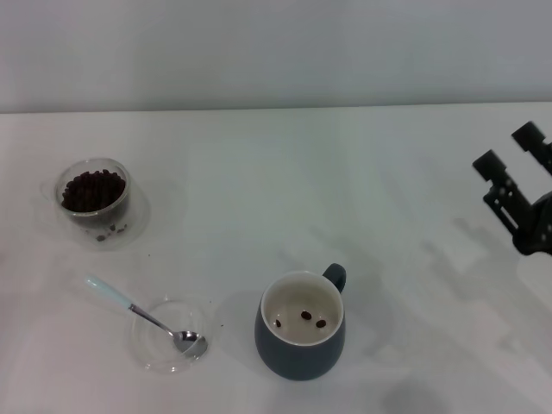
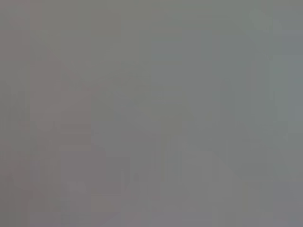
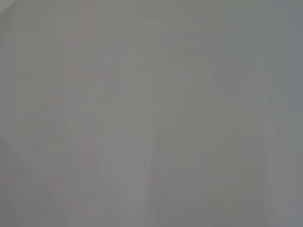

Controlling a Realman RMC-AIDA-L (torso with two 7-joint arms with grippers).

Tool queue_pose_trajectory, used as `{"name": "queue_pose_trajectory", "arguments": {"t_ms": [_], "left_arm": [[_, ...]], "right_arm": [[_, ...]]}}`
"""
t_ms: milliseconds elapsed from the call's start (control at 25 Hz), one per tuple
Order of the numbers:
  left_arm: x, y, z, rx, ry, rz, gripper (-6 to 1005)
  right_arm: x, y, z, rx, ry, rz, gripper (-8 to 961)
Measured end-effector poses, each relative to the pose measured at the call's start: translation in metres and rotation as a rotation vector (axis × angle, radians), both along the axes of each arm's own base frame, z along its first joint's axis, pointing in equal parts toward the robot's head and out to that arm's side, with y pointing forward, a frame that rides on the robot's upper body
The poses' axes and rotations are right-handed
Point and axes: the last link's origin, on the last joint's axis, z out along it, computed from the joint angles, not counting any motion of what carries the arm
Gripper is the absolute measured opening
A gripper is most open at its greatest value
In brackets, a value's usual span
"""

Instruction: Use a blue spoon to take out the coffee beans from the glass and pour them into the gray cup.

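Observation:
The glass (image 1: pixel 93 197) stands at the left of the table, upright, with a heap of coffee beans (image 1: pixel 91 189) in it. The blue spoon (image 1: pixel 142 314) lies with its metal bowl in a flat clear dish and its pale blue handle pointing up-left over the rim. The gray cup (image 1: pixel 301 337) stands at front centre, handle to the back right, with three beans on its cream bottom. My right gripper (image 1: pixel 510 148) is open and empty at the right edge, above the table and far from the cup. My left gripper is out of view. Both wrist views show only plain grey.
The shallow clear glass dish (image 1: pixel 163 352) sits left of the cup, under the spoon's bowl. A few specks lie on the white table (image 1: pixel 345 198) between the glass and the dish. A pale wall runs along the table's far edge.

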Motion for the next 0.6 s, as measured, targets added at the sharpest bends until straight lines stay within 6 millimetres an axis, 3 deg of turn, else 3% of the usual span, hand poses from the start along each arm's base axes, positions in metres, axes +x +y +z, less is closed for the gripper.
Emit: {"name": "queue_pose_trajectory", "arguments": {"t_ms": [320,600], "left_arm": [[0.0,0.004,-0.007,0.09,0.011,0.015,812],[0.003,0.016,-0.026,0.188,0.004,0.056,812]], "right_arm": [[0.003,0.008,0.013,0.104,-0.028,-0.022,621],[0.013,0.022,0.028,0.206,-0.059,-0.096,621]]}}
